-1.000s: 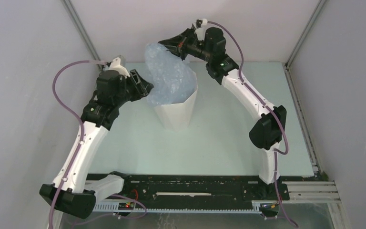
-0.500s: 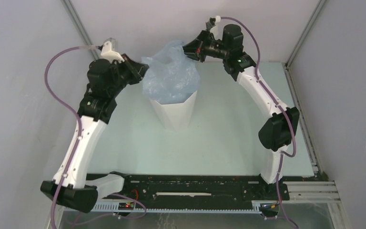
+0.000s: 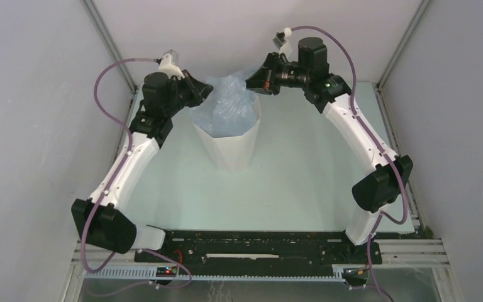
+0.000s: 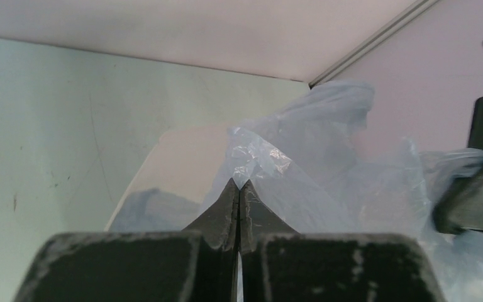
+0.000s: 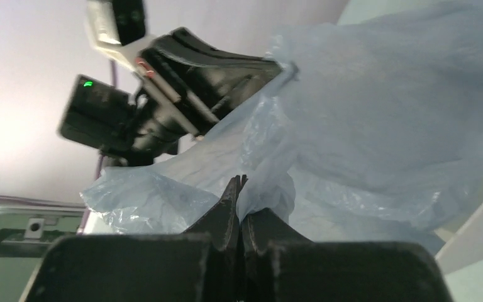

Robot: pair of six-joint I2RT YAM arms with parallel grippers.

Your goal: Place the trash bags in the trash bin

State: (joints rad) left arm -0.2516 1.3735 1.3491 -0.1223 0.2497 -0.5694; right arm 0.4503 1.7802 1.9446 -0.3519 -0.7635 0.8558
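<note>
We hold the trash bag point(image 3: 226, 104) stretched between the left claw point(image 3: 206, 94) and right claw point(image 3: 251, 80), each clenched on its upper film, its lower part inside the trash bin point(image 3: 229, 148) directly beneath, near the table's point(image 3: 289, 163) far edge.

A pale green table point(image 3: 302, 182) spreads below the left claw point(image 3: 209, 94) and the right claw point(image 3: 249, 80), lit softly and evenly. A plain white back wall point(image 3: 226, 28) rises just behind both claws. The left side wall point(image 3: 25, 126) and the right side wall point(image 3: 465, 126) stand well outward of each claw, meeting the back wall at a left metal post point(image 3: 107, 43) and a right metal post point(image 3: 402, 41).
</note>
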